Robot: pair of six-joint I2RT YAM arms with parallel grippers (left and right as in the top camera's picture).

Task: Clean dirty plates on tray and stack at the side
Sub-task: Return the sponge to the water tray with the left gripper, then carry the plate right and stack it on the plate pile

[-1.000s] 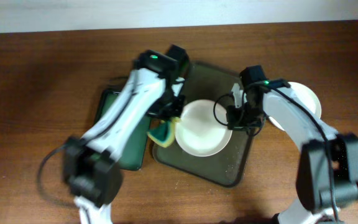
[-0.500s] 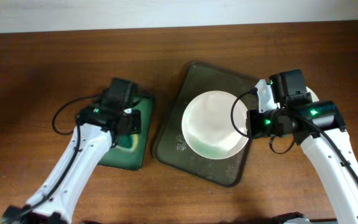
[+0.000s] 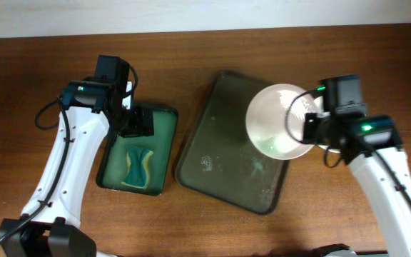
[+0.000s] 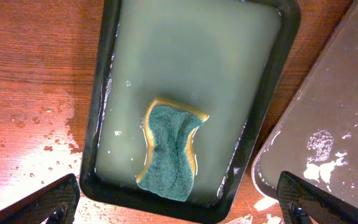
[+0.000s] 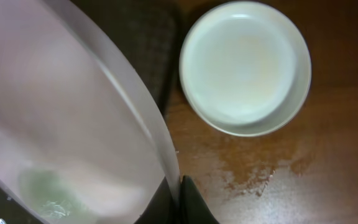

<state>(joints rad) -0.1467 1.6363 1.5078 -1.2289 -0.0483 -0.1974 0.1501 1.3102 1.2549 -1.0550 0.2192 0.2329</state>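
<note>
Gripping a plate [image 3: 280,120] by its rim, right jaws above the tray [image 3: 223,135]

The left arm [image 3: 58,171] and right arm [image 3: 389,185] were built of white links and black joints. Black cables [image 3: 47,114] were looped at the wrists, and green lights [image 3: 366,129] were lit there.

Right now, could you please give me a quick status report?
Left pincer open above the sponge. Right pincer shut on a plate, held above the tray's edge. Second plate beside the tray, unobstructed.
</note>
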